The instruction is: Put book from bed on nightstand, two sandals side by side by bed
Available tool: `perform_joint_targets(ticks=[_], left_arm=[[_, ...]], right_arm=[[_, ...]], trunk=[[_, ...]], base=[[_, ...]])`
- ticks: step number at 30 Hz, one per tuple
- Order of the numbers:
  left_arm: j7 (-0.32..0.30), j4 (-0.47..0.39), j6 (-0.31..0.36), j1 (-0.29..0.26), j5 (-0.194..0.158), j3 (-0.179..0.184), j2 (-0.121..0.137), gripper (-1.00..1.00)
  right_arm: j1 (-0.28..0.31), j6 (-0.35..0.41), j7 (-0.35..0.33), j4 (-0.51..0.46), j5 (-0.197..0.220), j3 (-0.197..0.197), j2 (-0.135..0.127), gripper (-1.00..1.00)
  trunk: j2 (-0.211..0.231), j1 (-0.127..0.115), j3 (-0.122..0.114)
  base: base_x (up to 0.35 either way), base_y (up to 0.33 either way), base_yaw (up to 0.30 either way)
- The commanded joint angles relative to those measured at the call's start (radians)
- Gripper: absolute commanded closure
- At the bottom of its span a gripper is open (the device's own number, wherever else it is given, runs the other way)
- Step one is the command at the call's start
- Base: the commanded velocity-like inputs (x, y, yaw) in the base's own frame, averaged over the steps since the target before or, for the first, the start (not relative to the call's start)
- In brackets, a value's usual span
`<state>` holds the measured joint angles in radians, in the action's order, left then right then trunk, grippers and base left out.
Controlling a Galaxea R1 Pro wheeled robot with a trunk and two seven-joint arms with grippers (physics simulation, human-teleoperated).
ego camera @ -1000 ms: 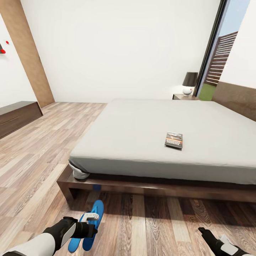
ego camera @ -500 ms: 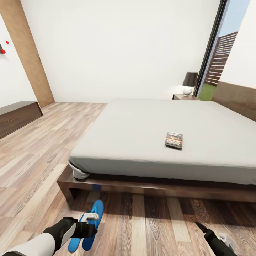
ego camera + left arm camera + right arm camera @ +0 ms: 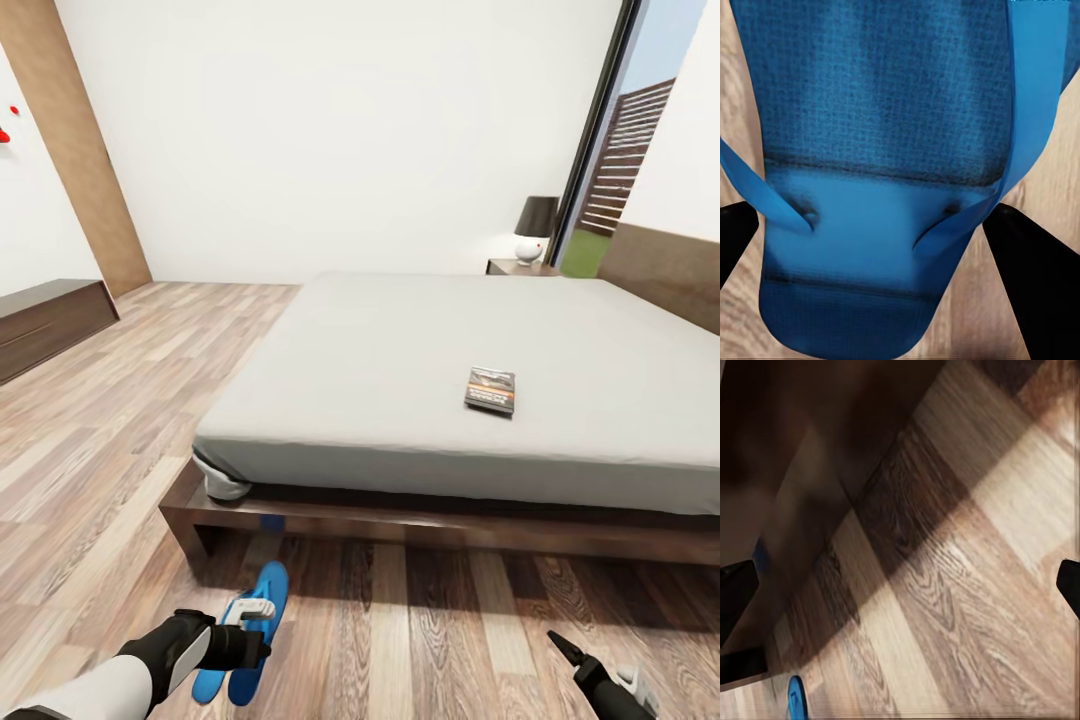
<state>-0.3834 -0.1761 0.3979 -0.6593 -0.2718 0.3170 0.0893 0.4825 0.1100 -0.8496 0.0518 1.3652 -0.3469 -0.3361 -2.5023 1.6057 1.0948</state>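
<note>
With its black fingers spread either side of the flat bright blue sandals (image 3: 245,650) on the wood-plank floor (image 3: 90,480) at seven o'clock, the left gripper (image 3: 258,610) seems to be finishing their placement beside the low dark-framed bed (image 3: 400,520), while the right gripper (image 3: 900,577), also spread and empty, must next reach the small dark paperback book (image 3: 490,389) on the mattress at three o'clock.

floor (image 3: 90,440): wood planks, visible grain, a soft sheen is shown
bed (image 3: 480,515): dark brown wood frame, smooth; mattress covered in matt pale grey cloth
sandals (image 3: 885,135): bright blue, woven-looking textured sole, smooth straps
book (image 3: 490,389): paper cover, printed, slightly glossy
nightstand (image 3: 522,267): dark wood, glossy top
walls (image 3: 330,120): matt white
</note>
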Motion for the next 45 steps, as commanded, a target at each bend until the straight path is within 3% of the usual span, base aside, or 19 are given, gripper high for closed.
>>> perform_joint_targets(ticks=[1, 20, 36, 45], left_arm=[[0.0, -0.002, 0.007, 0.0, -0.011, 0.006, 0.001, 1.0], [0.0, -0.002, 0.005, 0.0, -0.013, 0.0, 0.006, 1.0], [0.005, -0.006, -0.014, 0.0, -0.015, -0.028, 0.002, 1.0], [0.006, -0.006, -0.061, 0.0, -0.015, -0.085, 0.003, 1.0]], right_arm=[[0.001, 0.01, -0.007, 0.003, 0.011, -0.005, 0.001, -1.0], [0.001, 0.007, -0.003, 0.003, 0.011, -0.008, 0.019, -1.0], [-0.001, 0.007, -0.01, 0.003, 0.011, -0.005, 0.02, -1.0], [-0.004, 0.007, -0.011, 0.003, 0.011, -0.004, 0.02, -1.0]], trunk=[[-0.001, 0.0, 0.005], [-0.005, 0.009, 0.078], [-0.009, 0.016, 0.14], [-0.009, 0.017, 0.148]], base=[[0.0, 0.0, 0.0], [0.0, 0.0, 0.0], [0.0, 0.0, 0.0], [0.0, 0.0, 0.0]])
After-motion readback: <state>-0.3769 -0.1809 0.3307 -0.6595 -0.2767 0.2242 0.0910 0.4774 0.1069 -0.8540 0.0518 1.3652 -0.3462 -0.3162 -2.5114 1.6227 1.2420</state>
